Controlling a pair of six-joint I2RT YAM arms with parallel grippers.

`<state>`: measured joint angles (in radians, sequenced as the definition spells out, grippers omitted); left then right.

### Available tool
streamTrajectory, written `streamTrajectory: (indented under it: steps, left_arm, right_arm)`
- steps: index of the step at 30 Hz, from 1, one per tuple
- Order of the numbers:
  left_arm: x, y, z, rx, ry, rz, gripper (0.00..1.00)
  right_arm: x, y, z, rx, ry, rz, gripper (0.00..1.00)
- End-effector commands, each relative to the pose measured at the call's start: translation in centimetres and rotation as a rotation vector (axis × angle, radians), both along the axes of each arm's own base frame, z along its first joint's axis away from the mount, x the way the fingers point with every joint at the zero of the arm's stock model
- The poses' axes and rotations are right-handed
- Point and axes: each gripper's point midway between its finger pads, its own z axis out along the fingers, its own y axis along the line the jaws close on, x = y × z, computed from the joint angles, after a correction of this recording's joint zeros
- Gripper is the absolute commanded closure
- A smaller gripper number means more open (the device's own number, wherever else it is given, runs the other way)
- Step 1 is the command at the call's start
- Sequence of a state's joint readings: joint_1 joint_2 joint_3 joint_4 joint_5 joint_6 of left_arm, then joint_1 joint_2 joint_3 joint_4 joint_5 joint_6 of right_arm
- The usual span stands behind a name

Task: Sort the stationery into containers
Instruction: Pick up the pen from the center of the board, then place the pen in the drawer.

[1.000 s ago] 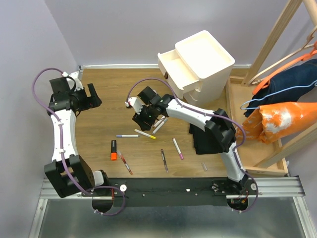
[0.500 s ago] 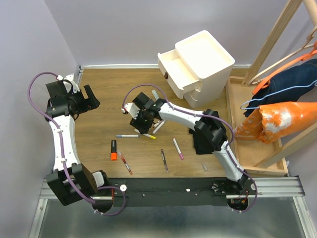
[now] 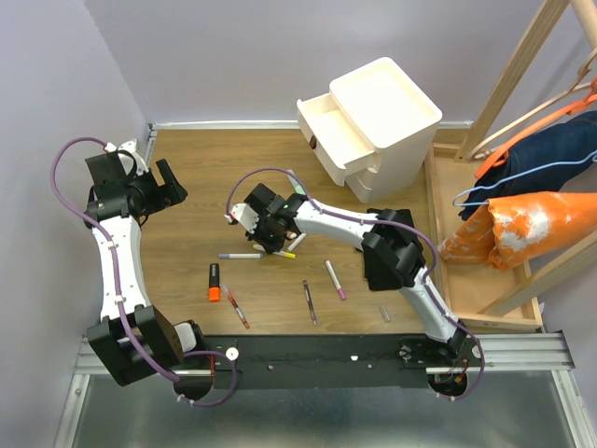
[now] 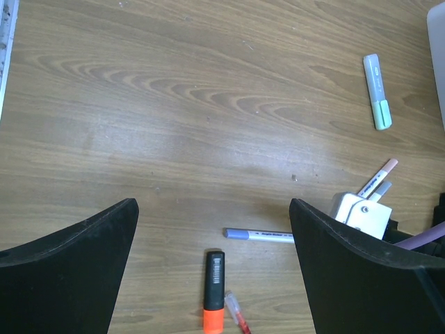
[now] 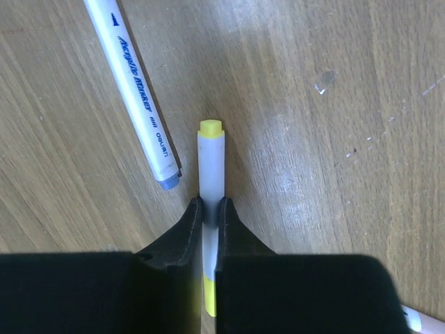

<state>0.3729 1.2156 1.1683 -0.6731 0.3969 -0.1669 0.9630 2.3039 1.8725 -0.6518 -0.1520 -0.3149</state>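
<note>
I find the right jaws clenched on the white yellow-capped pen (image 5: 211,163), down on the worktop (image 5: 313,139) just beside a blue-tipped marker (image 5: 132,90). The left jaws stand released, wide apart. The open drawer (image 3: 340,126) is well apart.

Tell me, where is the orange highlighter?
In the top view the orange highlighter lies on the left half of the table, beside a red pen and just below the blue-capped marker.

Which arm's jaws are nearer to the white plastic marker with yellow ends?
Right. The right jaws are closed around the white plastic marker with yellow ends. The left jaws stand open, far off to its left, holding nothing.
</note>
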Motion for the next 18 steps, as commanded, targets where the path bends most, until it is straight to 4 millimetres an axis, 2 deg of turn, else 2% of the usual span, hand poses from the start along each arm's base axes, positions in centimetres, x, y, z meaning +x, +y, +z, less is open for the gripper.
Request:
streamTrajectory:
  steps: [1,3,4,6,7,8,10,11,13,14,16,18]
  left_arm:
    - [0.2,0.4,-0.3,-0.007,-0.006,0.022,0.01]
    - [0.3,0.1,-0.1,-0.019,-0.012,0.003,0.01]
    - [0.4,-0.4,0.1,-0.031,-0.023,-0.019,0.01]
    - [0.5,-0.7,0.1,-0.047,-0.025,-0.037,0.01]
    - [0.4,-0.8,-0.2,-0.056,-0.012,-0.036,0.01]
    - [0.5,-0.9,-0.1,-0.066,-0.008,-0.036,0.01]
    - [0.5,-1.0,-0.5,-0.078,0.017,-0.045,0.01]
    - [0.7,-0.8,-0.1,-0.068,0.010,-0.045,0.01]
    - [1.0,-0.6,0.0,-0.062,0.010,-0.047,0.01]
    - [1.1,-0.7,0.2,-0.067,0.003,-0.052,0.01]
    - [1.5,-0.8,0.4,-0.083,-0.009,-0.052,0.02]
    - [1.7,-1.0,0.4,-0.098,-0.012,-0.052,0.02]
  right_arm:
    - [0.4,-1.1,1.5,-0.051,-0.046,0.006,0.99]
    - [1.7,-0.5,5.3,-0.003,-0.098,-0.004,1.00]
    - [2.7,0.3,10.0,0.076,-0.149,-0.014,0.99]
    - [4.6,-0.1,14.5,0.156,-0.191,-0.046,1.00]
    - [5.4,-0.3,17.6,0.206,-0.232,-0.069,0.99]
    - [7.4,-1.1,20.5,0.249,-0.290,-0.117,1.00]
    - [9.5,-2.1,24.1,0.320,-0.350,-0.181,1.00]
    - [11.1,-3.4,26.8,0.367,-0.398,-0.222,0.99]
    - [12.7,-4.3,29.7,0.432,-0.462,-0.262,0.99]
    - [13.7,-5.6,31.5,0.454,-0.511,-0.301,0.99]
    - [15.3,-6.8,33.7,0.480,-0.599,-0.360,1.00]
    - [17.1,-8.8,35.1,0.465,-0.679,-0.440,0.99]
